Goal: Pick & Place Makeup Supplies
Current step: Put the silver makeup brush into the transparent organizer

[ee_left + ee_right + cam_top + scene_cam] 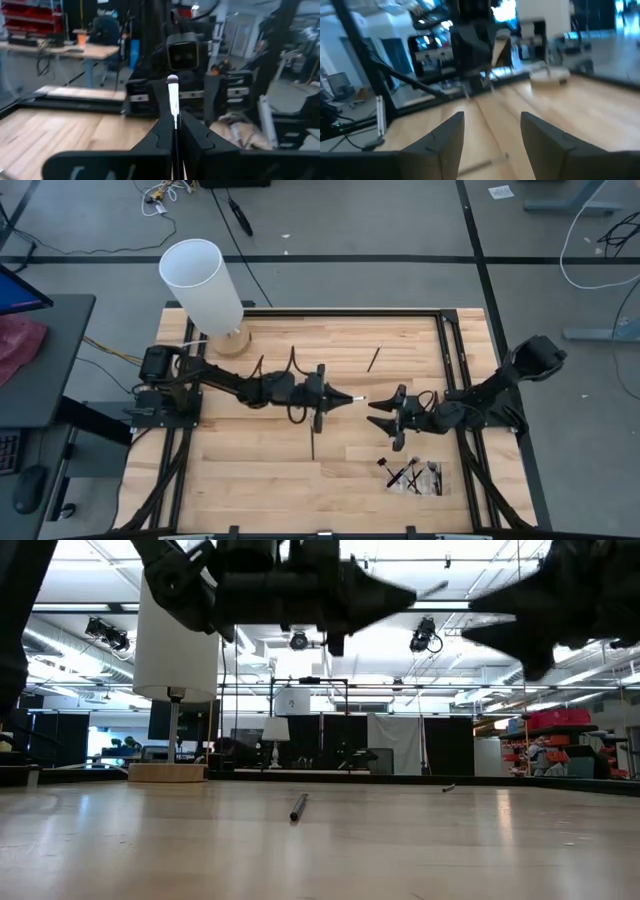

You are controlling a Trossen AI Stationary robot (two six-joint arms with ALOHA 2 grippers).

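My left gripper [345, 397] is over the table's middle, pointing level toward the right, shut on a thin makeup brush [173, 102]. The brush's pale tip [359, 397] sticks out ahead of the fingers. My right gripper [383, 416] stands open just to the right of that tip and slightly nearer. It faces left and has nothing between its fingers [447, 137]. One dark brush [312, 442] lies flat on the wood below the left gripper, and another [374, 358] lies farther back. A clear pouch [412, 476] with several brushes lies near the front right. My left gripper pinches the brush's slim shaft [174, 122] between its two fingers. The fingers are level, come from the table's left and lie along the brush. The brush's pale bristle end [172, 80] points straight out past the fingertips. It hangs level, clear of the table.
A tall white cylinder [205, 285] on a round wooden base stands at the table's far left corner. Black rails [450, 350] frame the wooden top. Bare wood lies between the two loose brushes and along the near left.
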